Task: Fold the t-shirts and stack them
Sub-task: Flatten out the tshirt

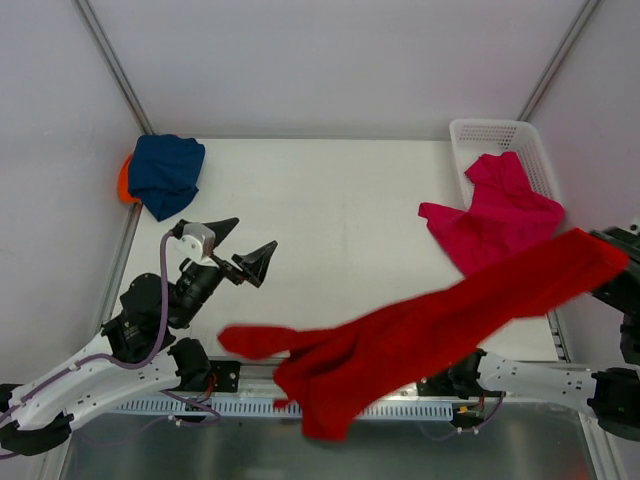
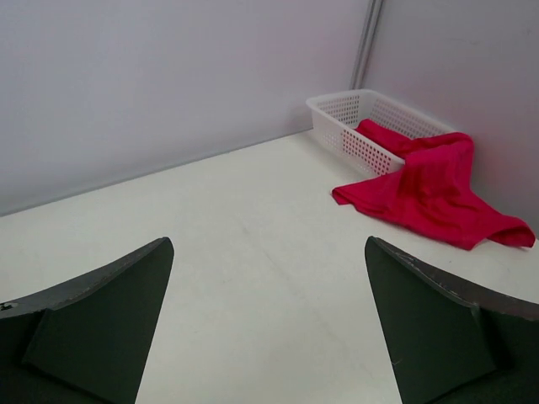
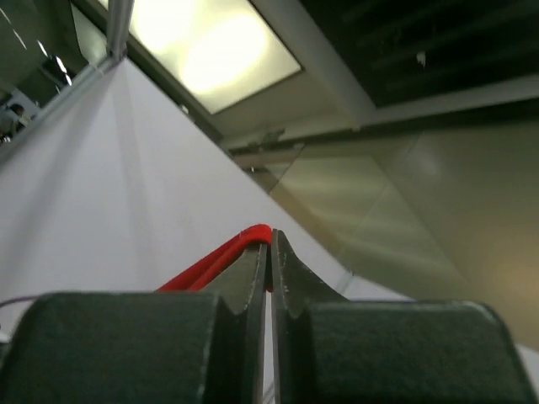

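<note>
My right claw (image 3: 269, 252) is pinched shut on the red shirt (image 1: 420, 340), which hangs from right edge to bottom centre. My left claw (image 1: 252, 236) is wide open and empty. Pink shirt (image 1: 495, 215) spills from basket (image 1: 500, 130), upper right. Navy shirt (image 1: 165, 172) lies on orange shirt (image 1: 123, 180), upper left.

Bright red t-shirt (image 1: 420, 335), magenta-pink t-shirt (image 1: 495, 220), navy blue t-shirt (image 1: 165, 172), orange t-shirt (image 1: 123, 183), white lattice basket (image 1: 500, 133).

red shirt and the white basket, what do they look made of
Red shirt: looks like soft matte cloth, probably a cotton knit; it drapes limp and creased, with no shine. Basket: looks like rigid white plastic, faintly glossy; its thin moulded lattice walls hold their shape.
</note>
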`<state>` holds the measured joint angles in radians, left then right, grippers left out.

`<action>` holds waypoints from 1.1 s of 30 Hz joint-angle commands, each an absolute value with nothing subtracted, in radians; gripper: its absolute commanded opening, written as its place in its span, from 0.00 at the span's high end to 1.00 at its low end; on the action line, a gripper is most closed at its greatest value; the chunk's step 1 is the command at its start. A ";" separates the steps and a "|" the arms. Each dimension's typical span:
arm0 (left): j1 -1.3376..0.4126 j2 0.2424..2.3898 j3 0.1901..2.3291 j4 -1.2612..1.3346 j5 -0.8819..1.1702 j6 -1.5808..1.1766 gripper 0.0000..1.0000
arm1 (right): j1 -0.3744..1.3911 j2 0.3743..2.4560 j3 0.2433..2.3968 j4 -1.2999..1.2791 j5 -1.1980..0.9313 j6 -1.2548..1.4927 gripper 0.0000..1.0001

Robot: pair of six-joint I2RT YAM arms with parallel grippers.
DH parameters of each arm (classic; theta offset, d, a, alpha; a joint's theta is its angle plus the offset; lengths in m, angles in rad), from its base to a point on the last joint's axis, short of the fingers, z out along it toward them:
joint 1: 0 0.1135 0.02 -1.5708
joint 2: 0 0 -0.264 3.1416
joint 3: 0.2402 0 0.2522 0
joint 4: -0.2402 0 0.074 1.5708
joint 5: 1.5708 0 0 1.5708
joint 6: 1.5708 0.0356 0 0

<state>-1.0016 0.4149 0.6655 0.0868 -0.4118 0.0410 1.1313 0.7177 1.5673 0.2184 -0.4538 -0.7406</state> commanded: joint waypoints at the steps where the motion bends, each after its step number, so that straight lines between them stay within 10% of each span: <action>1: -1.006 0.437 0.672 0.117 -0.425 0.048 0.01 | 1.135 0.735 1.586 0.422 -0.615 -0.610 0.99; 10: -1.006 0.563 0.684 0.149 -0.370 0.045 0.01 | 0.971 1.222 1.759 0.262 0.084 -1.325 1.00; 19: -1.006 0.563 0.660 0.163 -0.365 0.055 0.01 | 0.430 1.776 1.926 -0.166 0.339 -0.695 1.00; 33: -1.006 0.606 0.669 0.163 -0.338 0.043 0.01 | 0.321 1.691 1.614 -0.278 0.673 -0.603 1.00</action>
<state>-1.0016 0.6052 0.6582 0.1020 -0.3649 0.0441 0.3580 1.8275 1.6154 -0.3016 0.5728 -0.6300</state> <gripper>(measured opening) 0.990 0.012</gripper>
